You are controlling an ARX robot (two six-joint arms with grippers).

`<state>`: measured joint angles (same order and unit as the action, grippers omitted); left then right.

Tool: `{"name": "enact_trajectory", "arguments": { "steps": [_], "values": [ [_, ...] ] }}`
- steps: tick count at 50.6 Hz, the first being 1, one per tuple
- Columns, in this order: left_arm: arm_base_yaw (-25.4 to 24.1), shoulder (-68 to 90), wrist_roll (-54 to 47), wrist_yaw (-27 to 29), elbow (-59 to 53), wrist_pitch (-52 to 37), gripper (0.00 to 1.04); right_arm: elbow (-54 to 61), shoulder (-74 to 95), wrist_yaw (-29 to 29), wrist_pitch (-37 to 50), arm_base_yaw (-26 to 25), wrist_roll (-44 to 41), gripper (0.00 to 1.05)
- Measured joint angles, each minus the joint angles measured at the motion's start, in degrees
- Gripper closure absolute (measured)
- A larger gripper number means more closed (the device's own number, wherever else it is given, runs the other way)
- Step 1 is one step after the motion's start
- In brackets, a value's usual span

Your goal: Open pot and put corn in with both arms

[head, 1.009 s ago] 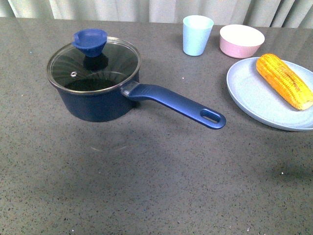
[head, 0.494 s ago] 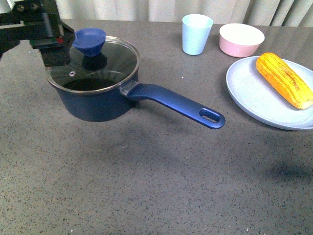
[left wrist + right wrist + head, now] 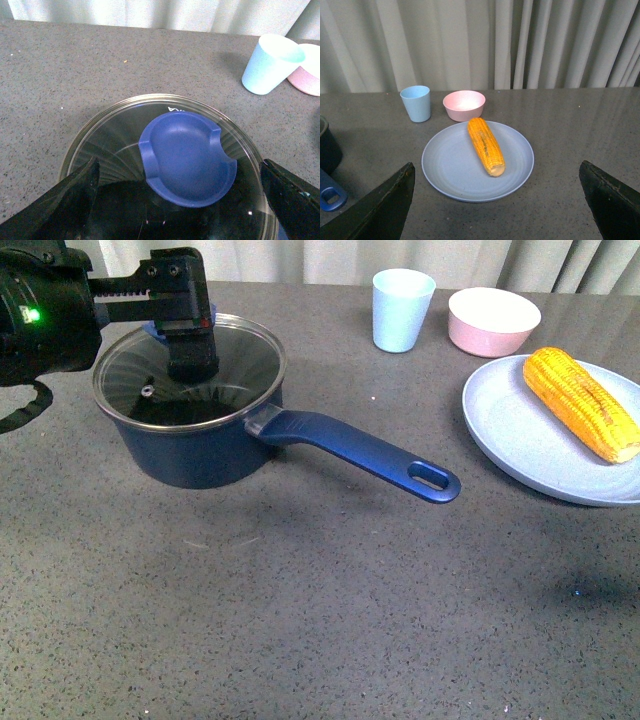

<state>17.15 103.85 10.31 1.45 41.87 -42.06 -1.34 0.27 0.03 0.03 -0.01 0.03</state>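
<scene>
nearest the robot, only the grey speckled worktop (image 3: 320, 620) is seen. beyond it, the dark navy-blue saucepan (image 3: 190, 455) stands to the left, its long blue handle (image 3: 360, 450) pointed toward the near right. the round glass lid (image 3: 245, 365) is seated on the rim, so the pot is judged not yet opened. the black left claw (image 3: 180, 167) is poised directly over the lid. its fingers (image 3: 75, 195) are held apart, one on each side of the dished blue knob (image 3: 187, 157), and nothing is gripped. the knob is thus centred in the opening, and the coming move is judged to be a closing on it, followed by a straight lift.

further right, the yellow-orange cob of corn (image 3: 582, 405) lies on the pale blue round plate (image 3: 510, 440), well apart from the saucepan. its long axis is set aslant, from far left to near right in the front view. the right claw (image 3: 496, 167) is not seen in the front view. in its own wrist view its fingers are spread wide and empty, short of the plate. the cob is ahead of it and lies nearly along the line of approach, so it would be spanned across its width. the right arm is the nearer to the corn, the left to the lid.

farthest back, a light blue cup (image 3: 403, 310) and a small pink bowl (image 3: 494, 323) stand side by side.
</scene>
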Motion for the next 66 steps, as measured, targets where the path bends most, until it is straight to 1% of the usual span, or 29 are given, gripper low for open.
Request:
{"name": "enact_trajectory", "arguments": {
  "steps": [7,19,34,37,45,46,49,62,66],
  "values": [
    [0.85,3.08,-1.36,-0.22,3.19,0.5,0.09,0.02,0.0,-0.02,0.0,0.0,0.0,0.09],
    [0.9,7.58,-2.34,0.28,7.34,0.9,0.09,0.02,0.0,-0.02,0.0,0.0,0.0,0.09],
    [1.03,10.25,-3.76,3.45,9.84,1.2,0.09,0.02,0.0,-0.02,0.0,0.0,0.0,0.09],
    [1.11,10.54,-4.04,4.07,9.99,1.2,0.15,0.0,0.0,-0.02,0.0,0.0,0.0,0.09],
    [1.49,10.78,-4.13,5.05,10.19,1.29,0.37,0.02,0.0,-0.02,0.0,0.0,0.0,0.09],
    [1.57,10.78,-4.11,5.25,10.32,1.33,0.4,0.02,0.0,-0.02,0.0,0.0,0.0,0.09],
    [1.79,10.78,-4.11,5.9,10.54,1.66,0.46,0.02,0.0,-0.02,0.0,0.0,0.0,0.09],
    [2.25,9.01,-3.54,7.23,10.69,3.54,0.47,0.02,0.0,-0.02,0.0,0.0,0.0,0.09],
    [1.53,6.4,-2.89,7.61,10.32,3.61,0.47,0.02,0.0,-0.02,0.0,0.0,0.0,0.09]
  ]
}}
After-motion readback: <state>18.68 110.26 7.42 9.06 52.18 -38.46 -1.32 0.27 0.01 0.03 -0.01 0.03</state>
